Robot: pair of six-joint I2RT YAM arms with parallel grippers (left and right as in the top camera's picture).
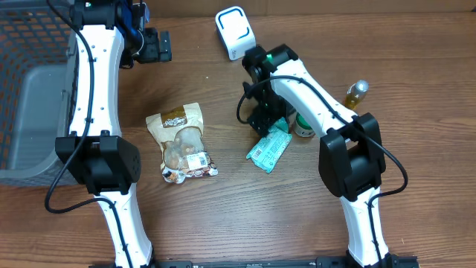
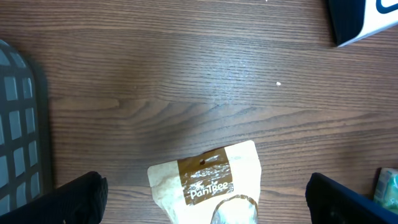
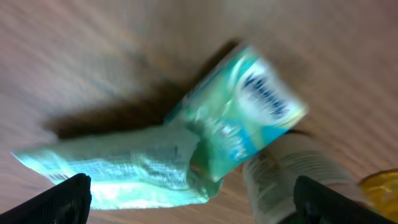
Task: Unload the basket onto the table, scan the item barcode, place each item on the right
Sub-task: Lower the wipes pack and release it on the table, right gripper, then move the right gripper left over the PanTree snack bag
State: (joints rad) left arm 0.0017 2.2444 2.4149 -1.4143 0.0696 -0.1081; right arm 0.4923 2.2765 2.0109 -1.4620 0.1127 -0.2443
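Note:
A teal wipes packet [image 1: 269, 149] lies on the wooden table under my right gripper [image 1: 264, 119]. In the right wrist view the packet [image 3: 155, 165] is blurred, one end raised toward a can [image 3: 292, 177]. My right gripper [image 3: 199, 202] stands wide open above it, fingers apart at both sides and not touching it. A white and blue barcode scanner [image 1: 234, 31] stands at the back, its corner [image 2: 367, 18] also seen by the left wrist. My left gripper [image 1: 152, 46] is open over a beige PanTree snack bag [image 2: 208, 183], holding nothing.
The snack bag [image 1: 182, 141] lies left of centre. The can [image 1: 303, 125] and a yellow-capped bottle [image 1: 355, 95] stand right of the packet. A grey mesh basket [image 1: 30, 112] fills the left edge, its side [image 2: 15, 130] near the left wrist.

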